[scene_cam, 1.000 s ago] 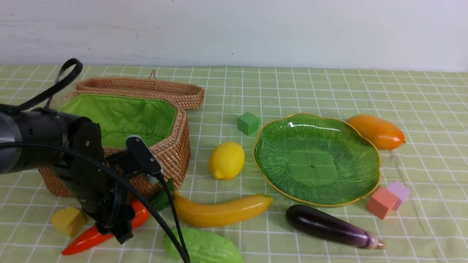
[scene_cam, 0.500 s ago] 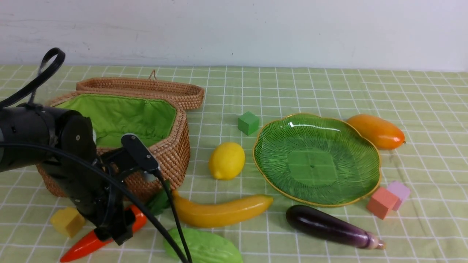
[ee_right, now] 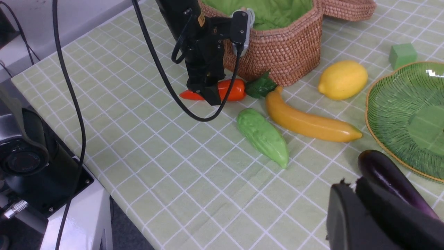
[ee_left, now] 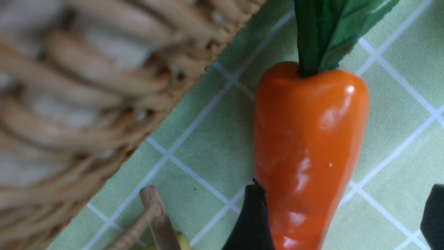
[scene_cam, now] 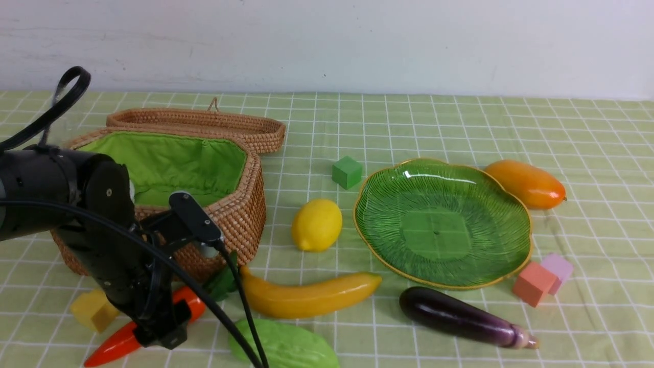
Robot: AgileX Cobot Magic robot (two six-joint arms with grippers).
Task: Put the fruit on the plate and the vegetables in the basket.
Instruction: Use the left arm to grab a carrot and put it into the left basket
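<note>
My left gripper stands open, low over the cloth in front of the basket. Its fingers straddle the orange-red carrot, one fingertip against the carrot's side and the other well off it. The carrot lies on the cloth. My right gripper is shut and empty, hovering near the eggplant. The green plate is empty. Lemon, banana, mango and green gourd lie on the cloth.
Small cubes sit about: green, yellow next to the carrot tip, orange-pink and lilac by the plate. The basket lid lies open behind. The table edge is near, with a camera stand beyond.
My left gripper's jaws have spread wider and risen slightly around the carrot, which shifted slightly toward the front. The right gripper stays shut.
</note>
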